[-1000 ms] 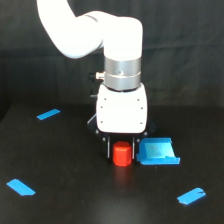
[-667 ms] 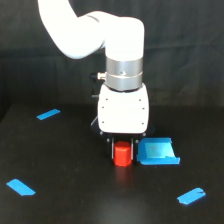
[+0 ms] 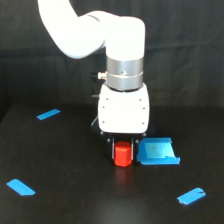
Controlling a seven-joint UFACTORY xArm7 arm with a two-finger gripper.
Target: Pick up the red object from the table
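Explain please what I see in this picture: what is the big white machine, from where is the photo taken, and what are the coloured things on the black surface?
The white machine is a robot arm with a gripper, its two-fingered hand, pointing down. The photo comes from a fixed camera off the arm, facing the scene. On the flat matte black table stands a small bright red-orange block, directly under the gripper and between its dark fingers. Whether the fingers already press it cannot be told. Just to the exterior view's right of the block lies a larger blue square piece. Three small blue tape strips lie flat on the table.
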